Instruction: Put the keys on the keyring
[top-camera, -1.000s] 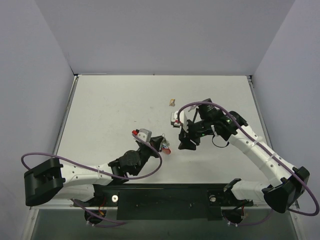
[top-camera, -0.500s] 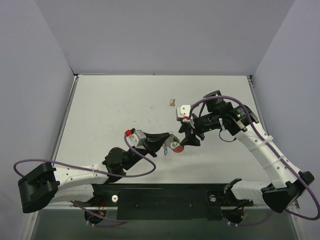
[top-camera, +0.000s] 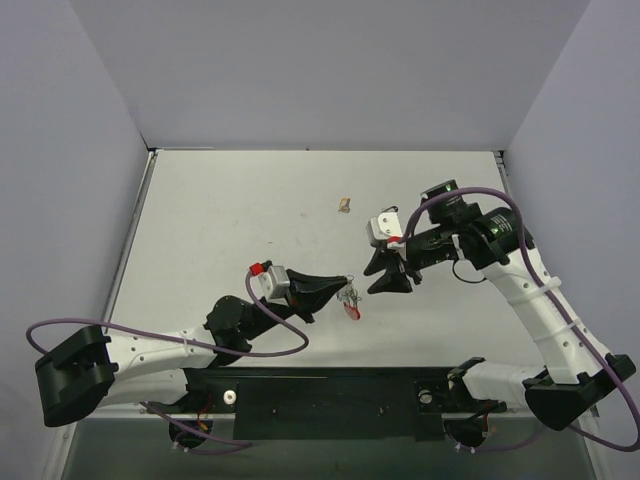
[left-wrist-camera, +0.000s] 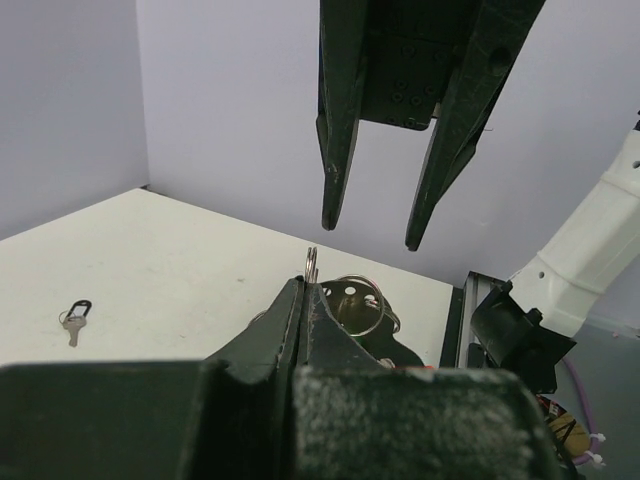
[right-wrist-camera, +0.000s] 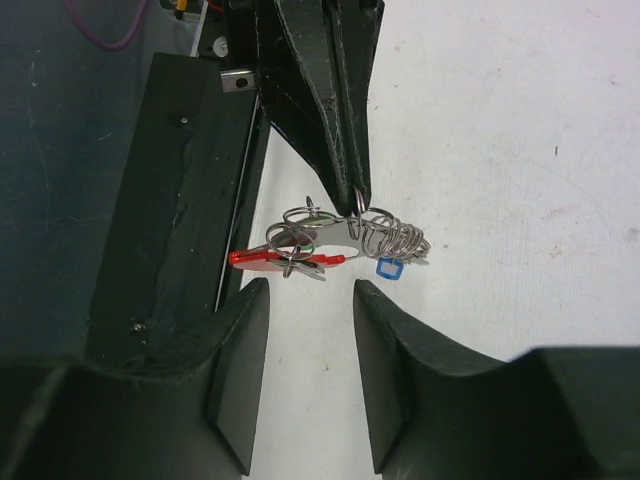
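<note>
Our left gripper (left-wrist-camera: 305, 288) is pinched tight on a thin silver wire keyring (left-wrist-camera: 312, 262), holding it edge-up over the pale table (top-camera: 220, 210); we judge this offers the ring to the other arm. A bunch of tiny silver-grey metal keys (right-wrist-camera: 335, 245), with red and blue bits among them, hangs right at that pinch. Our right gripper (right-wrist-camera: 310, 290) hovers near, jaws moderately parted around nothing. One small silver loose key (left-wrist-camera: 73, 322) lies with a black clip on the table, well apart. We see no containers
</note>
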